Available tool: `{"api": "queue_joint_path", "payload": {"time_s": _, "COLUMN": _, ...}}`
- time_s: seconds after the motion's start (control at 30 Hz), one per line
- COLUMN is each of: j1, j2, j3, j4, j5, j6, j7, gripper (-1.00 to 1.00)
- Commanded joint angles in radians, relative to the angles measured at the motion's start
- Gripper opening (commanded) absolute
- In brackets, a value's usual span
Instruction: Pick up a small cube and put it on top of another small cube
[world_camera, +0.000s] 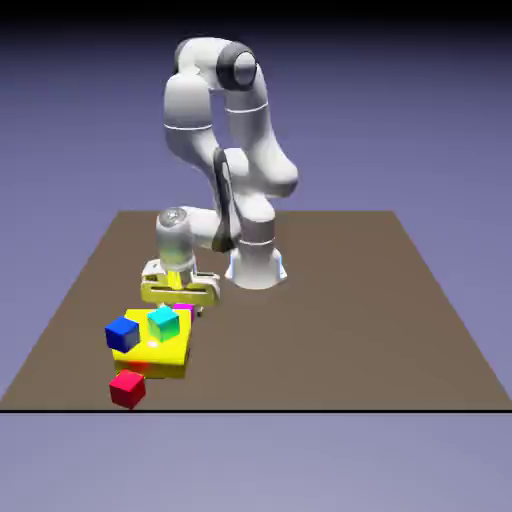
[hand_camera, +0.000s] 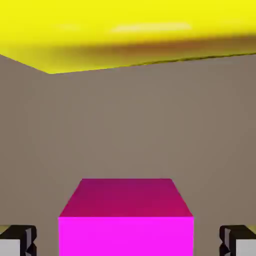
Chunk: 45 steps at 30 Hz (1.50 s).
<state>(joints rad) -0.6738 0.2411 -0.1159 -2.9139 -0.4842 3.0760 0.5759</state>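
We see the small magenta cube (hand_camera: 125, 216) on the brown table (hand_camera: 125, 130), centred between the 2 fingertips (hand_camera: 17, 241) of the claw (hand_camera: 127, 242), which stands released, straddling it, squarely aligned; closing looks next.

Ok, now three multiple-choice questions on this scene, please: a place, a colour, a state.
1. The red cube lies: A on a shelf; B on the table; C in a bowl.
2. The cube between the finger tips is: A magenta; B green; C white.
3. The gripper is: A open; B shut on the cube; C shut, empty.
Key: 1 B, it rests on the brown top; 2 A, the hand view shows it magenta; 3 A, gaps separate both tips from the cube.
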Motion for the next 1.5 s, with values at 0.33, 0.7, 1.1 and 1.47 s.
{"api": "queue_joint_path", "payload": {"time_s": 0.33, "j1": -0.196, "j2": -0.336, "j3": 0.306, "j4": -0.066, "j5": 0.384, "j6": -0.266, "j7": -0.283, "gripper": -1.00}}
{"api": "queue_joint_path", "payload": {"time_s": 0.7, "j1": 0.059, "j2": -0.243, "j3": -0.039, "j4": 0.096, "j5": 0.703, "j6": -0.277, "j7": -0.340, "gripper": -1.00}}
{"api": "queue_joint_path", "payload": {"time_s": 1.1, "j1": 0.420, "j2": -0.248, "j3": -0.258, "j4": 0.361, "j5": 0.703, "j6": -0.529, "j7": -0.076, "gripper": -1.00}}
{"api": "queue_joint_path", "payload": {"time_s": 1.47, "j1": 0.567, "j2": -0.297, "j3": -0.247, "j4": 0.490, "j5": 0.459, "j6": -0.796, "j7": 0.218, "gripper": -1.00}}
